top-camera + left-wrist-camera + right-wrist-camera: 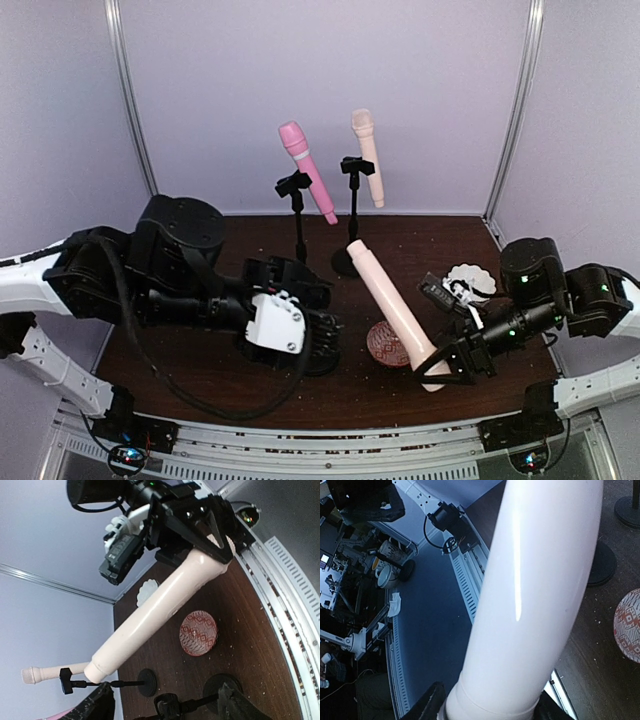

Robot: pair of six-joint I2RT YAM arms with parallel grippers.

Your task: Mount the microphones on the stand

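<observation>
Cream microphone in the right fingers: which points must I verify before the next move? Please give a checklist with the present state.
1. Right fingers closed on the held cream microphone: ok.
2. Pink microphone and second cream microphone seated in the back stands: ok.
3. Third stand has a free clip: cannot tell.
4. Left fingers steadying the third stand: cannot tell.
5. Patterned dish out of the way: cannot tell; it lies close beside the held cream microphone.

Pink microphone (307,170) is seen clipped on left stand (297,218), cream microphone (367,155) on right stand (353,215). Third microphone (390,295) is held tilted by right gripper (437,368), beside patterned dish (384,344).
</observation>
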